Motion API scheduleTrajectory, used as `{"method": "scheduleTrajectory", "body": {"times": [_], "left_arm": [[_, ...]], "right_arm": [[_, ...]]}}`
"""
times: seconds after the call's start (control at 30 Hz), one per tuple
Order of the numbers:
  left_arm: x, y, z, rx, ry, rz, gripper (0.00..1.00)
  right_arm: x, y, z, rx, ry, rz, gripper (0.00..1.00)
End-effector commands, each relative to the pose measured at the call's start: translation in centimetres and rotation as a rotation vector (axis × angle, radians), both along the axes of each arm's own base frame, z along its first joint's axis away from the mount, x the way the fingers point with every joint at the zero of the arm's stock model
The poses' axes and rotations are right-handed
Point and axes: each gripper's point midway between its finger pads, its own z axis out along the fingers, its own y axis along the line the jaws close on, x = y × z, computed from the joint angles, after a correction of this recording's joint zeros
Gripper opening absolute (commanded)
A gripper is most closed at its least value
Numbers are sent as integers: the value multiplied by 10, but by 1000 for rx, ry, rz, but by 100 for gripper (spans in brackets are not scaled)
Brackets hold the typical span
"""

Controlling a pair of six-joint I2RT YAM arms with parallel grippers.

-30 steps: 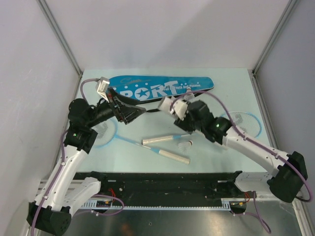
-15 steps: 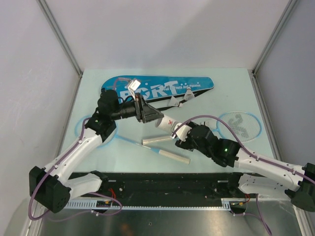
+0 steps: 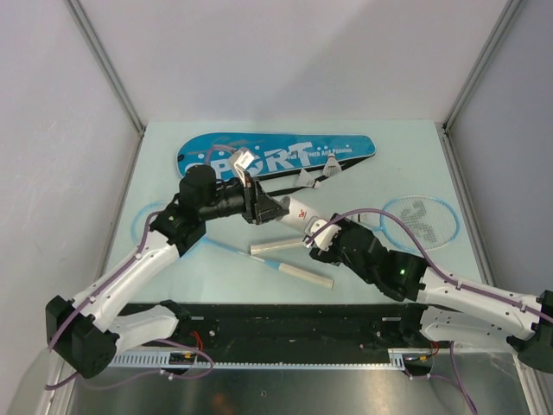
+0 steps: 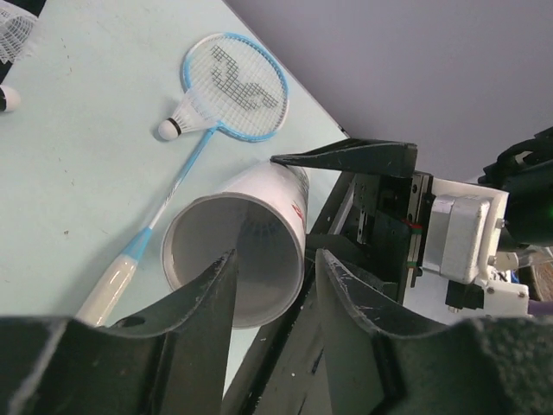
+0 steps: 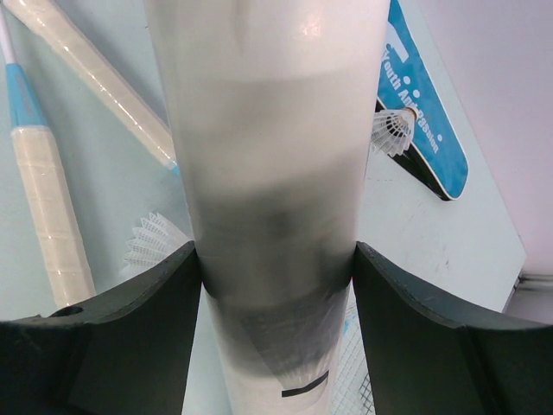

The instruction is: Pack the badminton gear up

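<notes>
Top external: right claw (image 3: 316,233) pinches tube (image 3: 295,213); outstretched left claw (image 3: 278,207) straddles its rim, grip unclear.

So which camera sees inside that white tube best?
Left wrist view: it looks straight into the open white tube. The top view shows the tube small; the right wrist view, only its outer wall.

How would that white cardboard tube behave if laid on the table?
The white cardboard tube is round and smooth-sided, so it would probably roll. Its open end looks hollow and thin-walled, so it is likely light, and the right tool squeezing harder might dent it.
</notes>
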Motion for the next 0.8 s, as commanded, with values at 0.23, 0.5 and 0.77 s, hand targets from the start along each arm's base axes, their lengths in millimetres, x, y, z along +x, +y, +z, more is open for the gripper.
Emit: {"method": "scheduleTrajectory", "body": {"times": [0.23,0.5,0.77], "left_arm": [[-19,-21,0,45,-55,-58,32],[-28,-36,6,55,-105,-102,5],[-47,-48,17,42,-146,-161,0]], "right_arm": [[5,-3,29,82,-104,-47,25],[4,1,22,82,-104,-53,33],[3,3,18,110,-92,-67,57]]}}
